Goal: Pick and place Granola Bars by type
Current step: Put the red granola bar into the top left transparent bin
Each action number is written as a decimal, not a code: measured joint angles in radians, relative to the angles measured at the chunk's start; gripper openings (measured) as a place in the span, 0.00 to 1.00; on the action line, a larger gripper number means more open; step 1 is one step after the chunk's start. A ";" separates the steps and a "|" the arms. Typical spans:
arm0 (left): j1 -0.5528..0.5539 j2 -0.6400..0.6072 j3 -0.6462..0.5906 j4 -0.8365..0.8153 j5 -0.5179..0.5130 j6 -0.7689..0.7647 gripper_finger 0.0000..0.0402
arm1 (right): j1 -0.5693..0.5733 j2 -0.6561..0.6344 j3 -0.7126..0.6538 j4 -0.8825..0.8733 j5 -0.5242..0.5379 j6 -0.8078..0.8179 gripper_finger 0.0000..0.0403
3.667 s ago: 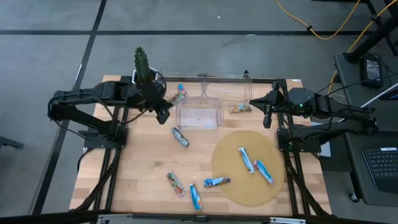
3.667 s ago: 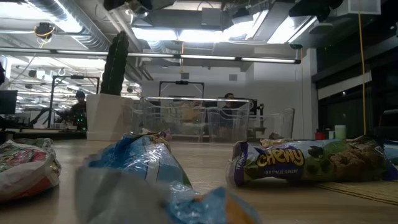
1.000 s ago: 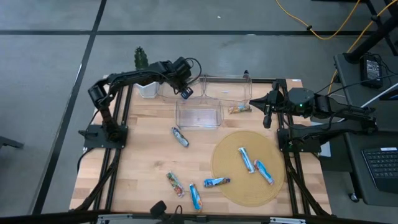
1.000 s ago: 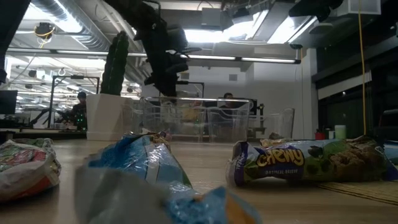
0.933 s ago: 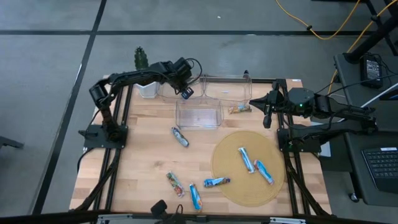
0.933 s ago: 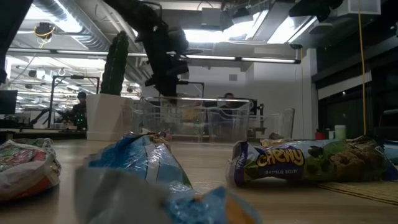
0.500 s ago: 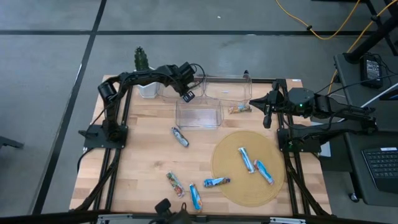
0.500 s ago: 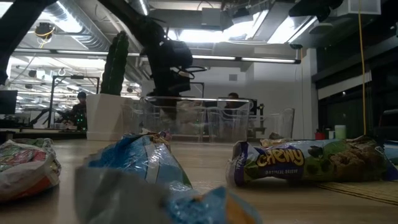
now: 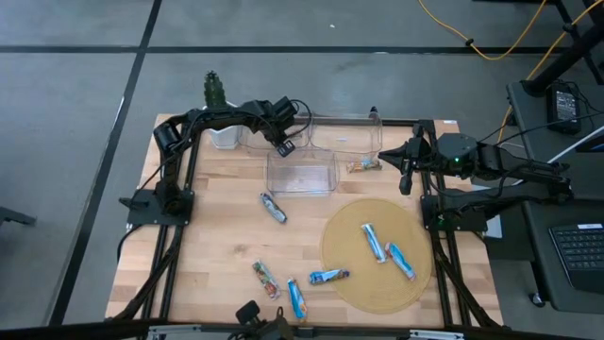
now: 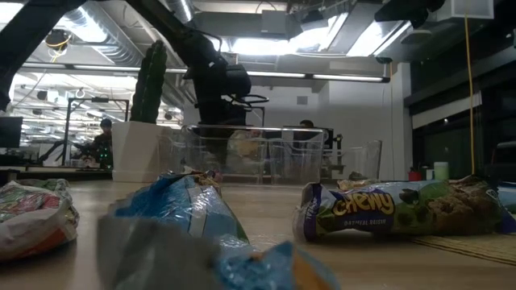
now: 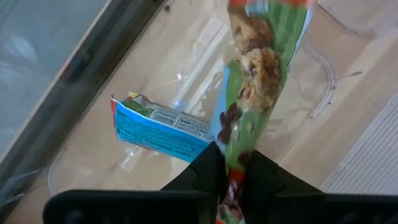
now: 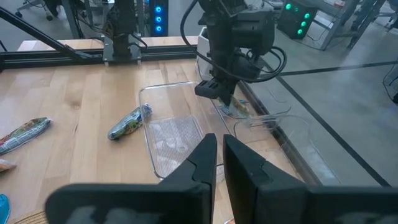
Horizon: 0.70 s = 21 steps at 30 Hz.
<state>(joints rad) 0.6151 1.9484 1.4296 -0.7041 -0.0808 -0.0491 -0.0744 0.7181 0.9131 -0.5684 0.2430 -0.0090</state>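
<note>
On the table [image 9: 217, 236], left gripper [image 11: 231, 167] pinches a green bar [image 11: 258, 74] over a bin [image 9: 260, 134] (blue bar [image 11: 163, 127] inside); most bars remain.

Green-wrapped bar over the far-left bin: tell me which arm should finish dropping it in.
Left. The left gripper already pinches the green-wrapped bar above the far-left bin, where a blue bar lies. The right gripper waits shut, holding nothing, by the table's right edge.
</note>
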 joint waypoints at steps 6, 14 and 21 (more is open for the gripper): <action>0.000 0.000 0.000 -0.001 -0.006 0.004 0.15 | 0.000 0.000 0.000 0.000 0.000 0.000 0.08; -0.009 -0.002 0.065 -0.067 -0.007 0.045 0.26 | 0.000 0.000 0.000 0.000 0.000 0.000 0.08; -0.020 -0.002 0.087 -0.069 -0.007 0.053 0.35 | 0.000 0.000 0.000 0.000 0.000 0.000 0.08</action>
<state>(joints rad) 0.5947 1.9461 1.5166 -0.7731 -0.0880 0.0040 -0.0743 0.7179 0.9131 -0.5686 0.2432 -0.0086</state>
